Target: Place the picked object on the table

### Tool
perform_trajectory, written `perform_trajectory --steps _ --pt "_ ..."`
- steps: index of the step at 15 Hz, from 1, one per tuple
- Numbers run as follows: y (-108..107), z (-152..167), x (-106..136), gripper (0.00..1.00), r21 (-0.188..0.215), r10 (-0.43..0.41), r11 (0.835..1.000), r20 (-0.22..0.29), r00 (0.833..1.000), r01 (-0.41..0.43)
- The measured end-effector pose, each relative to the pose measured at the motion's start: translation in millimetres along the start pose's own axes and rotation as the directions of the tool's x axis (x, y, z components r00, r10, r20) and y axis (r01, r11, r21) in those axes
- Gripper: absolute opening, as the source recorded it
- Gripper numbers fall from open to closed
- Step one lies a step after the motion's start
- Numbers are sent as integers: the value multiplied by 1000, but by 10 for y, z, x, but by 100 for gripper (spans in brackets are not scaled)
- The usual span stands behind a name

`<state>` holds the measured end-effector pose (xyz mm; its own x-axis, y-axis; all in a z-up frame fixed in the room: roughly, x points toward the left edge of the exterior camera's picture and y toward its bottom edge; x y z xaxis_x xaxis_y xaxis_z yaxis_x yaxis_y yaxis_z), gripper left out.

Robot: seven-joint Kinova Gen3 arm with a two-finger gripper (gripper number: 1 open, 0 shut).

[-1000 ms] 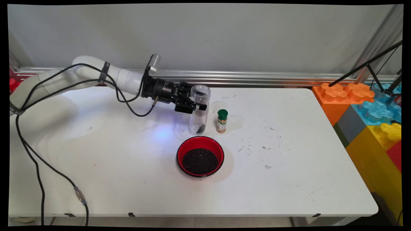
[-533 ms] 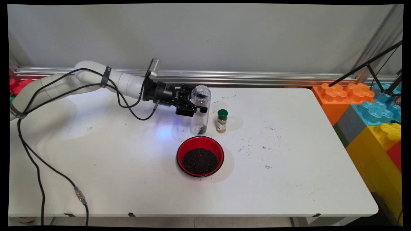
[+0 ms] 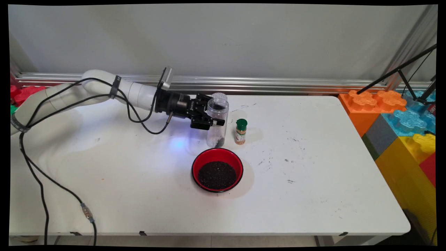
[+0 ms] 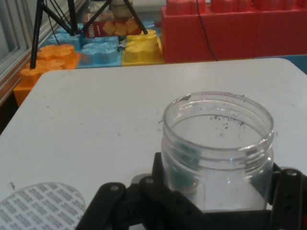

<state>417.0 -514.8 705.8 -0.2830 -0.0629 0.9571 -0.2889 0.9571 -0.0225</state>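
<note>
The gripper (image 3: 209, 120) is clamped on the clear plastic jar (image 3: 217, 122), one finger on each side of the wall a little below the open mouth; in the hand view the fingers (image 4: 288, 191) are seen pressed against the jar (image 4: 218, 153) just under the threaded rim. The jar is held upright, its base at or just above the white table (image 3: 313, 157); contact with the table cannot be told. Only a small dark heap of granules is seen at its bottom, so it is judged light, with a thin, smooth wall that could flex or slip under a hard squeeze; the stiffer band under the rim is judged the best place to hold it. With no lid on, any tilt would spill the remainder. A small spice bottle with a green cap (image 3: 240, 131) stands just beside the jar on its right, apart from it. A red bowl (image 3: 217, 169) filled with dark granules sits nearer the camera. A round printed lid (image 4: 41, 207) lies flat on the table behind the jar.
</note>
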Motion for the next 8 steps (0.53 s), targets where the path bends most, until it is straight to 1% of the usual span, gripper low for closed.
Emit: perform_trajectory --steps 8 --pt "47 1 -33 0 -7 20 1000 0 1000 -20"
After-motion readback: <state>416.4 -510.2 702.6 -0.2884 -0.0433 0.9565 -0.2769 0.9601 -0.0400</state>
